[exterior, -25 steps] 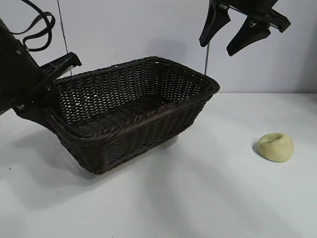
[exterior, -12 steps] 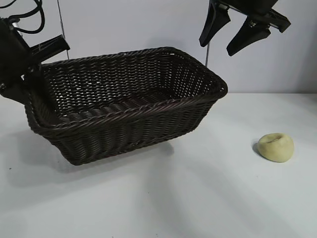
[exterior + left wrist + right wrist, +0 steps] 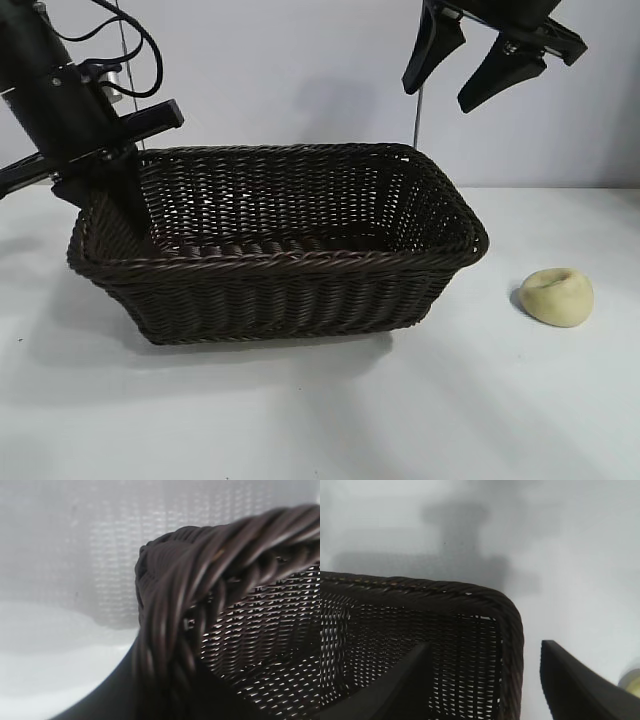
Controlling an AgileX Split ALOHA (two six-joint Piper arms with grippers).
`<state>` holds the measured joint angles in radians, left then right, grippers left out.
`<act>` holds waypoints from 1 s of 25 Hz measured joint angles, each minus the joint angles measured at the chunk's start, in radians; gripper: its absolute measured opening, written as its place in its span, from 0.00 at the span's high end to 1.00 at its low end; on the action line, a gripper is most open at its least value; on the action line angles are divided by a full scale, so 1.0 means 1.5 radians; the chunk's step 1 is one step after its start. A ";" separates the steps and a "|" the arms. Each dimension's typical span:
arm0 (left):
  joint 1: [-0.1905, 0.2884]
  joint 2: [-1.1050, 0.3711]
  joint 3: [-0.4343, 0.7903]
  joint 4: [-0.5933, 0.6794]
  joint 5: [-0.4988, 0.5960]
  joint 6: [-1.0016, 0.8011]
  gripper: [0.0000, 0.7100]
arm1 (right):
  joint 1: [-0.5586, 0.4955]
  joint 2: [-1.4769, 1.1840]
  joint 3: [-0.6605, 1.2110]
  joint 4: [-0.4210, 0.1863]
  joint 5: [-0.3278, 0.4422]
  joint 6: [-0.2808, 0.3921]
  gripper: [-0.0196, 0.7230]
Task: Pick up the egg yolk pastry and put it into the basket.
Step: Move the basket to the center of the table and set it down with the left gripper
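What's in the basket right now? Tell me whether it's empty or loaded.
Empty. The basket shows only bare weave inside, and the egg yolk pastry lies on the table to its right, apart from it.

Nothing here can be read: no lettering, label, brand mark, number or sign shows on anything in sight.
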<state>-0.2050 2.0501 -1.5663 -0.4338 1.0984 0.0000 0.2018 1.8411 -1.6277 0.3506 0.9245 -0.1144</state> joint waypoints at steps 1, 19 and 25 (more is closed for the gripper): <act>0.000 0.009 -0.014 0.000 0.007 0.000 0.86 | 0.000 0.000 0.000 0.000 0.000 0.000 0.36; -0.023 0.103 -0.078 0.005 0.005 0.085 0.86 | 0.000 0.000 0.000 0.000 0.000 0.000 0.36; -0.023 0.115 -0.079 -0.013 -0.001 0.086 0.86 | 0.000 0.000 0.000 0.000 0.000 0.000 0.36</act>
<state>-0.2394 2.2230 -1.6842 -0.4529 1.0975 0.1295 0.2018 1.8411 -1.6277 0.3506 0.9245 -0.1144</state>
